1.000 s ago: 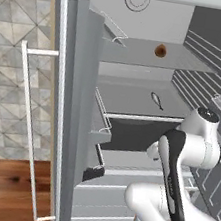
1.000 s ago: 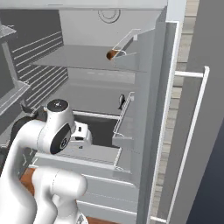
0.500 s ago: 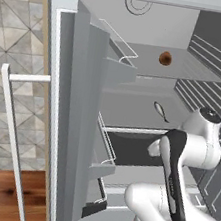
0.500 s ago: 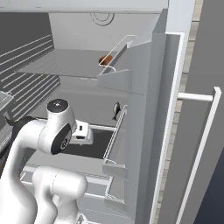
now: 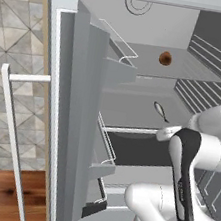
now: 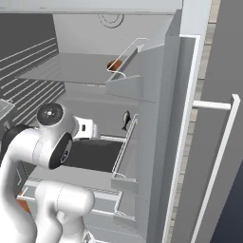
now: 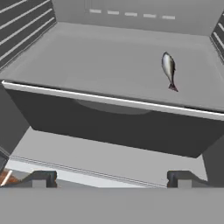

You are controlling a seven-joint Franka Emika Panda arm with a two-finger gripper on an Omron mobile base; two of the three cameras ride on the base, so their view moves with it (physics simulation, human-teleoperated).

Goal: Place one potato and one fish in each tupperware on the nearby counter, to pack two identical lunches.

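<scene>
- Hand view: gripper [image 7: 112,177], jaws spread wide and empty, faces the open fridge's middle shelf [image 7: 87,65], where a fish [image 7: 169,69] lies at about 1 o'clock.
- Fetching stage, by the look of it: next comes a reach forward and right over the shelf lip to straddle the fish.
- Left base view adds a potato [image 5: 165,58] on the upper shelf [image 5: 190,69], at 12 o'clock above the fish [image 5: 160,111].

Plenty of bare shelf [image 7: 87,61] around the fish [image 7: 169,69], so there's room to come in from above or from its left side. The shelf's pale front lip [image 7: 109,101] runs across just in front of the fish (a low bar to clear). Right of the fish, the fridge's ribbed side wall [image 5: 212,58] closes things off, and the door bins [image 6: 126,85] crowd that side too.
</scene>
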